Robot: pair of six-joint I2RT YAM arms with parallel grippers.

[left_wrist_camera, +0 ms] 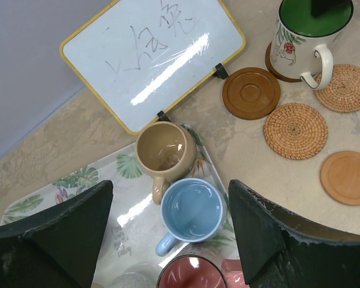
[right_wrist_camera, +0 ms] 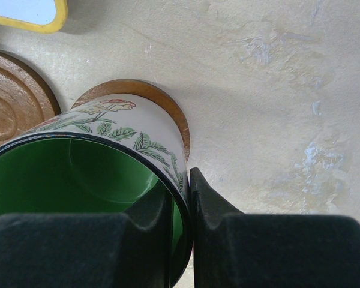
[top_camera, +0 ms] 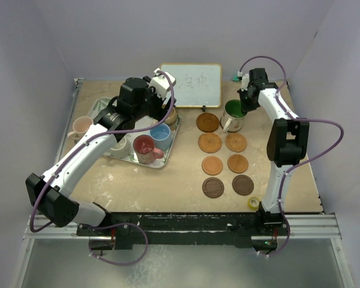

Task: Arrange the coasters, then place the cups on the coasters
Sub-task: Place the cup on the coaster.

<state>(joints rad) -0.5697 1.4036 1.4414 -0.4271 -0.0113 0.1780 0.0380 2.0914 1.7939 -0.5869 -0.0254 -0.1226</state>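
Several round coasters lie in two columns right of centre, among them a dark one [top_camera: 213, 187], a woven one [top_camera: 209, 143] and an orange one [left_wrist_camera: 349, 177]. My right gripper [right_wrist_camera: 183, 198] is shut on the wall of the green-lined mug [right_wrist_camera: 132, 129], one finger inside and one outside. That mug [top_camera: 233, 114] is over the far right coaster [right_wrist_camera: 168, 102]. My left gripper [left_wrist_camera: 171, 193] hangs open above the blue mug [left_wrist_camera: 191, 210], touching nothing. The tan mug [left_wrist_camera: 165, 150] and red mug [left_wrist_camera: 189, 275] stand beside it on the tray [top_camera: 111, 153]. A pink mug [top_camera: 82, 126] sits at the tray's left.
A whiteboard [top_camera: 192, 85] leans at the back centre, close behind the tray and the far coasters. A small yellow tape roll [top_camera: 252, 203] lies near the front right edge. A pale mug [top_camera: 119, 146] stands at the tray's near side.
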